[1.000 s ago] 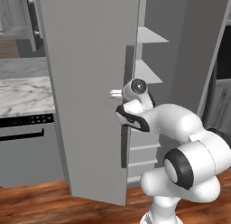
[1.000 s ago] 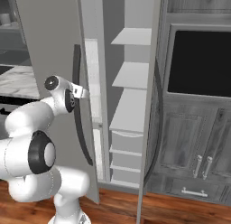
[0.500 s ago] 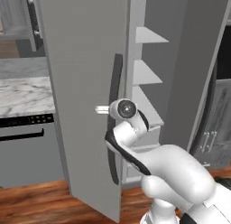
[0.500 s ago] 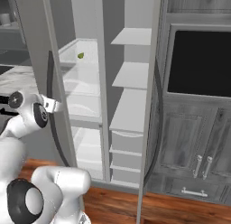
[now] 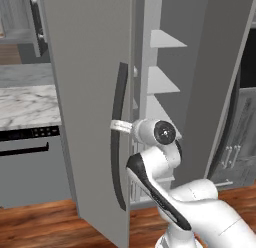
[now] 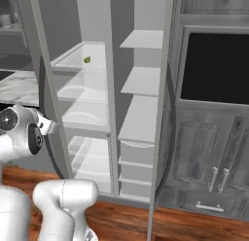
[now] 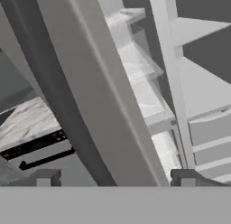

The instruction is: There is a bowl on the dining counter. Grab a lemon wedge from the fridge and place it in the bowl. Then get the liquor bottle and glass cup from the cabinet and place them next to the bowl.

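Lemon wedge (image 6: 87, 60), a tiny speck too small to judge its direction, sits on an upper shelf inside the fridge (image 6: 104, 89). Both fridge doors stand swung out. The gripper (image 7: 115, 177) straddles the left door's edge, jaws spread wide, beside the long dark upright handle (image 5: 118, 134).

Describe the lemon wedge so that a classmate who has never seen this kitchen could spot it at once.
Find the tall grey fridge with its doors open. On the left side, the topmost white shelf carries the lemon wedge: a tiny yellow-green speck, the one coloured thing among bare pale shelves.
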Tool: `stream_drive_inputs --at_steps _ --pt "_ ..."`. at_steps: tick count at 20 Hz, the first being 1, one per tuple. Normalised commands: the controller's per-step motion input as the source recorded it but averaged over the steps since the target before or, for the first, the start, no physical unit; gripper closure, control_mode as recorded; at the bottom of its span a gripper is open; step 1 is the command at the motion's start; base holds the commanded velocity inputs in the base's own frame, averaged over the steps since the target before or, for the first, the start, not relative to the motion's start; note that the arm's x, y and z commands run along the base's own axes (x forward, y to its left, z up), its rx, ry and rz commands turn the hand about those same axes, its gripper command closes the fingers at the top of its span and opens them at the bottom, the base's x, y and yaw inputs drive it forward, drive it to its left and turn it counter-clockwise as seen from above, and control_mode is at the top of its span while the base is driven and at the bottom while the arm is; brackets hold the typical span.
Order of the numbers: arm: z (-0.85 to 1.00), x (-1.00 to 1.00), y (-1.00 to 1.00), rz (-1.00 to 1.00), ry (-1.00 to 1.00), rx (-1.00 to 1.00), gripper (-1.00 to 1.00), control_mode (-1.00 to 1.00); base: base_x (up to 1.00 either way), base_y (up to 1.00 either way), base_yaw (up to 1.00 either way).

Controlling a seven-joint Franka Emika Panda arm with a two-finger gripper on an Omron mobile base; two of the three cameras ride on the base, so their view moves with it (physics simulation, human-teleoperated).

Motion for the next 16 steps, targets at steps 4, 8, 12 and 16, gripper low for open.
stream_drive_inputs --at_steps 4,8,12,16 --pt "0.54 -0.72 -0.59 0.00 0.01 0.41 -1.00 -1.00 0.00 0.00 0.00" --pt "0.46 -0.52 -0.67 0.00 0.01 0.38 -1.00 -1.00 0.00 0.00 0.00" --pt "0.37 -0.09 -0.62 0.00 0.03 0.34 -1.00 -1.00 0.00 0.00 0.00" --pt "0.28 0.17 -0.40 0.00 0.16 0.27 -1.00 -1.00 0.00 0.00 0.00"
